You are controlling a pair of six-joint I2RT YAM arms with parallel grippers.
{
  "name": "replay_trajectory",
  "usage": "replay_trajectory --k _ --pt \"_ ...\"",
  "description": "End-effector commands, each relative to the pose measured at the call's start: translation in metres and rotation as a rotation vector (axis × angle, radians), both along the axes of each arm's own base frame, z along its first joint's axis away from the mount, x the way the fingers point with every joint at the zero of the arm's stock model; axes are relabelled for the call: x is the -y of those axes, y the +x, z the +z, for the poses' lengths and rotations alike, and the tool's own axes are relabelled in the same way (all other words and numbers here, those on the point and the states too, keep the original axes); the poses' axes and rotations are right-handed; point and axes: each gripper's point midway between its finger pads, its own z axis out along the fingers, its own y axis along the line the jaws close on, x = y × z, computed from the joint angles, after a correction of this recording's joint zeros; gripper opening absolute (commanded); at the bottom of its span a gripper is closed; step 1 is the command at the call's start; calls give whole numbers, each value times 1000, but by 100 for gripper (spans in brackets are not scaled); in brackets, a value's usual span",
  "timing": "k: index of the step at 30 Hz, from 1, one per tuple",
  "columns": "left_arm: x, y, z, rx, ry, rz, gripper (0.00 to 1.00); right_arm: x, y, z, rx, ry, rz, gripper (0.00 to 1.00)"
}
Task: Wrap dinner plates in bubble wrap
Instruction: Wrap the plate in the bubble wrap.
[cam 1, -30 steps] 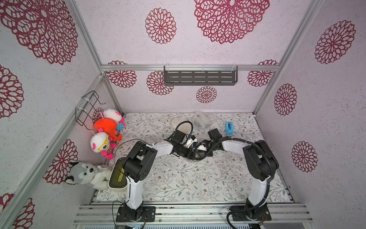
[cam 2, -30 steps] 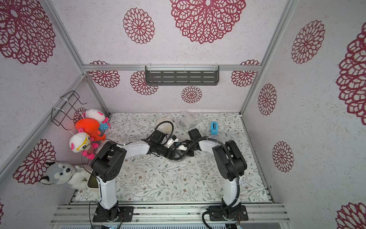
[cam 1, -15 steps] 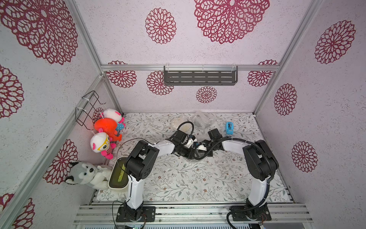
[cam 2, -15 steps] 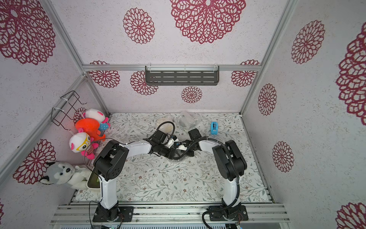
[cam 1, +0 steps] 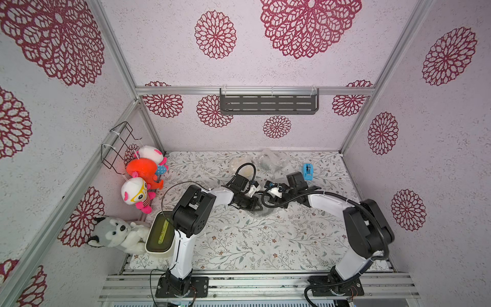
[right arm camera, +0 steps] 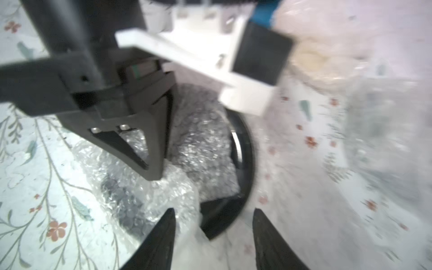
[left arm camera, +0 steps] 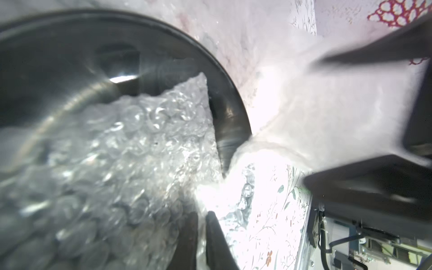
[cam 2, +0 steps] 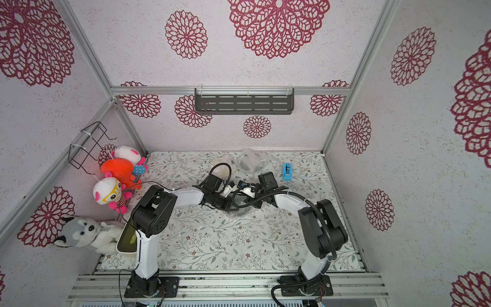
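A black dinner plate [cam 1: 257, 213] [left arm camera: 70, 58] lies mid-table under both grippers, partly covered by a crinkled sheet of bubble wrap [left arm camera: 140, 131] [right arm camera: 203, 145]. My left gripper [left arm camera: 203, 214] is shut on a fold of that wrap over the plate; the right wrist view shows it [right arm camera: 153, 171] pinching the sheet. My right gripper [right arm camera: 214, 211] is open at the plate's rim [right arm camera: 243, 163], with loose wrap between its fingers. At the back lie a cream plate [cam 1: 240, 164] inside bubble wrap and a second wrapped bundle [cam 1: 268, 162].
A blue tape dispenser [cam 1: 307, 168] stands at the back right, close to the right wrist. A cream tub [cam 1: 159, 234] sits at the front left beside the left arm's base. Plush toys [cam 1: 138, 191] hang along the left wall. A grey shelf [cam 1: 268, 104] is on the back wall.
My left gripper has closed on the bubble wrap over the black plate. My right gripper was shut and has opened, letting go of the wrap. Both arms stay over the plate.
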Motion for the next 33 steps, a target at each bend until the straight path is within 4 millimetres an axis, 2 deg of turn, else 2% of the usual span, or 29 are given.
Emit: replay_trajectory --k 1,2,4,5,7,9,11,14,16,19,25,27,29,31,33 --pt "-13 1 -22 -68 62 67 9 83 31 48 -26 168 -608 62" --pt "-14 0 -23 -78 68 80 9 112 26 46 -60 190 -754 63" --pt "-14 -2 -25 -102 71 94 9 158 3 33 -128 214 -957 64" --pt "-15 -2 -27 -109 77 101 9 177 -11 27 -148 233 -1040 64" --pt "-16 -4 -28 -128 78 111 9 197 -37 14 -206 268 -1143 64" --pt "-18 -4 -31 -140 85 123 9 184 -58 1 -311 335 -1093 64" --pt "-18 -7 -32 -155 91 130 9 143 -73 -9 -456 446 -907 64" --pt "-19 -8 -33 -170 99 137 9 102 -80 -24 -656 590 -772 63" --pt "-20 -8 -32 -169 102 137 11 86 -70 -30 -684 630 -735 63" --pt "-20 -7 -31 -167 105 138 12 76 -42 -41 -685 655 -759 64" --pt "-21 -2 -28 -169 117 148 12 77 9 -72 -733 765 -932 62" --pt "-23 -1 -28 -176 120 156 12 80 18 -83 -748 773 -990 53" --pt "-26 1 -28 -186 125 171 12 95 22 -96 -739 734 -1088 28" --pt "-31 3 -29 -199 134 193 10 100 25 -92 -728 756 -1099 13" --pt "-34 5 -30 -211 143 215 8 96 30 -76 -702 786 -1048 1"
